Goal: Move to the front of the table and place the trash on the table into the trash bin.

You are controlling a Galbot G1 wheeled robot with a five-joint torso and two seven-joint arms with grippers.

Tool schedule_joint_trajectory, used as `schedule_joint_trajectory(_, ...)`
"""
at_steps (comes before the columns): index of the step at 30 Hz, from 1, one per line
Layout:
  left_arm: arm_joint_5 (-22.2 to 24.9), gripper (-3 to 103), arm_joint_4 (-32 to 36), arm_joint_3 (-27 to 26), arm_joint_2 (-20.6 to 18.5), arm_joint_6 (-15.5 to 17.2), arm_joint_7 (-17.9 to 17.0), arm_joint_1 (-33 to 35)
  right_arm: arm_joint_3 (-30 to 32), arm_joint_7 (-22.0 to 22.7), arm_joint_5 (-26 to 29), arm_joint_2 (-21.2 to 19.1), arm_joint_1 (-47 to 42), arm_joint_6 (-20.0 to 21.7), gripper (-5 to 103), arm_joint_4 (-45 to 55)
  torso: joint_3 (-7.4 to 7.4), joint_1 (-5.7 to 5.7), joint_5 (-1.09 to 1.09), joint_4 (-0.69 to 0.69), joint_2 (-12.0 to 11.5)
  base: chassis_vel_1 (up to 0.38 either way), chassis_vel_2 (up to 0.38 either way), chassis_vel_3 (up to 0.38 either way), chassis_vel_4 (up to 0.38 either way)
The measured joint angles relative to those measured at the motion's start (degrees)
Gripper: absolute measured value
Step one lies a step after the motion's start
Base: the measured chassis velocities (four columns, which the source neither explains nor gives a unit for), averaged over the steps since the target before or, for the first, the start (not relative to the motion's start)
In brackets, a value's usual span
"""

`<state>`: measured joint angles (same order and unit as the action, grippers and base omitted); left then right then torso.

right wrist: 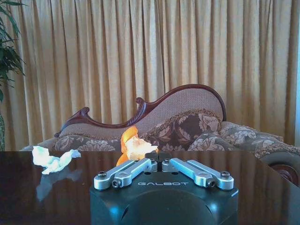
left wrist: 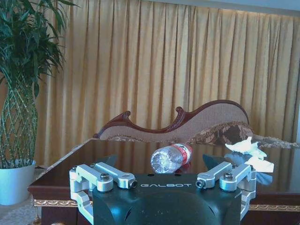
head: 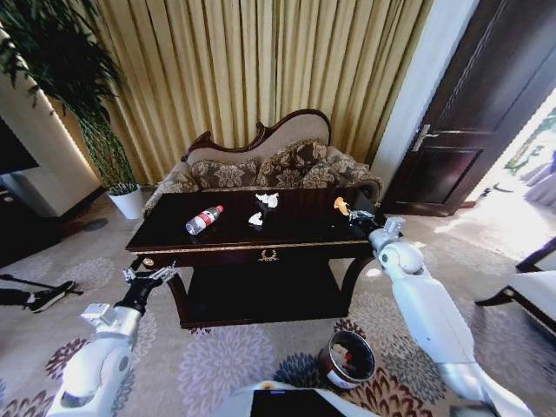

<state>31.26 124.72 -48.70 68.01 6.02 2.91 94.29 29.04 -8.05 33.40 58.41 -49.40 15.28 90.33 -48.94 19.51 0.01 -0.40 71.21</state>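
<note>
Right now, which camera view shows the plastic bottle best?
The left wrist view: the plastic bottle lies close ahead on the table, label visible. The head view shows it smaller, from above. The right wrist view gives nothing useful of it.

Looks like a fancy hotel suite or formal living room: gold curtains wall to wall, a carved floral sofa, flower-patterned carpet, a glossy dark table with gold trim, a potted plant, and a heavy dark door.
</note>
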Motion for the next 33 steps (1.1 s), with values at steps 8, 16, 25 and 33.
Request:
schedule_joint_trajectory(8, -0.27, 100, -0.08, 0.20, -0.09, -0.02, 0.00, -0.15, 0.64, 0.00, -0.05, 0.23, -0.75, -0.22, 0, 0.12, -0.01, 0.01, 0.00, 0.00, 0.00, 0.044, -0.039, -0.047, 0.048)
schedule_joint_trajectory(16, -0.17, 100, -0.31, 0.20, -0.11, -0.02, -0.03, -0.48, 0.68, 0.00, -0.11, 0.37, -1.03, -0.29, 0, 0.24, 0.01, -0.01, 0.00, 0.00, 0.00, 0.141, -0.139, -0.153, 0.137)
schedule_joint_trajectory(25, -0.89, 100, -0.93, 0.83, 0.51, -0.20, 0.02, -0.46, 0.89, 0.00, -0.26, 0.53, -1.74, -0.43, 0, 0.27, 0.00, -0.01, 0.00, 0.00, 0.01, 0.125, -0.126, -0.133, 0.136)
schedule_joint_trajectory(33, -0.90, 100, -0.98, 0.99, 0.39, -0.22, 0.05, -0.62, 1.50, 0.00, -0.28, 0.69, -2.33, -0.60, 0, 0.07, -0.01, 0.00, 0.00, 0.00, 0.00, 0.088, -0.098, -0.084, 0.096)
